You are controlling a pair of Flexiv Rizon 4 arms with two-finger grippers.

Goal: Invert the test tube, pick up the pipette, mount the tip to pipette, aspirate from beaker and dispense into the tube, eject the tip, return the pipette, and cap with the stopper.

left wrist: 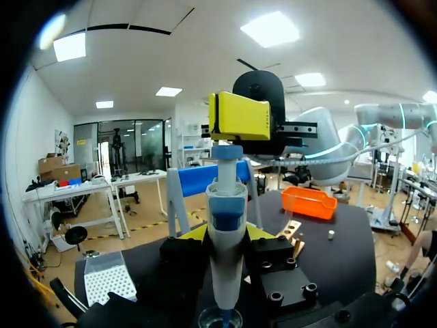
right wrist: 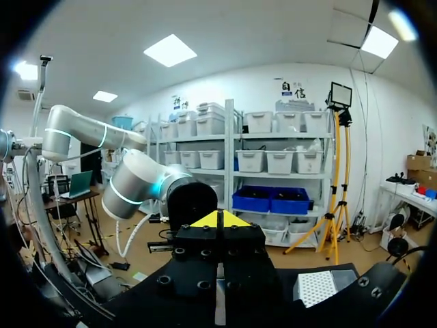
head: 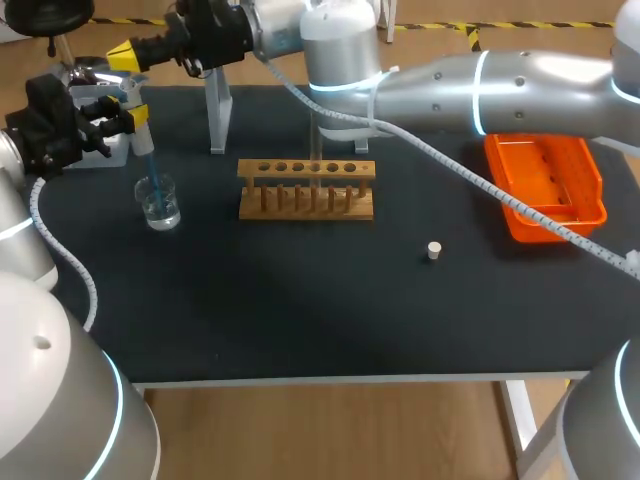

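Black tabletop, two arms working at its far left corner.

- Pipette [head: 138, 122] upright over the beaker [head: 160, 205]; its blue tip [head: 150, 172] dips into the clear liquid.
- Left gripper [left wrist: 225, 236] clamps the pipette body from both sides, one yellow pad on each flank.
- Right gripper [head: 122, 55] reaches across from the right side. Its fingers are pressed together with nothing between them, and they sit on the plunger head, as the left wrist view shows.

Progress, as judged:
- Done: pipette picked up, tip mounted.
- In hand: aspirating from the beaker.
- Left: dispense into the tube, eject the tip, return the pipette to its stand [head: 218, 120], cap the tube.
- Stopper [head: 433, 251] lies loose on the table, well apart from the wooden rack [head: 307, 190], so capping is not yet done.
- Orange tray [head: 560, 165] is at the right, likely for the spent tip.
- Tip box [left wrist: 108, 277] is just beside the left gripper.

Hard to make out:
- A faint clear tube seems to stand in the rack. I cannot tell which way up it is, so the inversion step is unconfirmed.
- Liquid level inside the tip is not readable.
- Whether the plunger is pressed down or released cannot be told.
- The right wrist view shows only its own closed fingertips, not the pipette beneath them.
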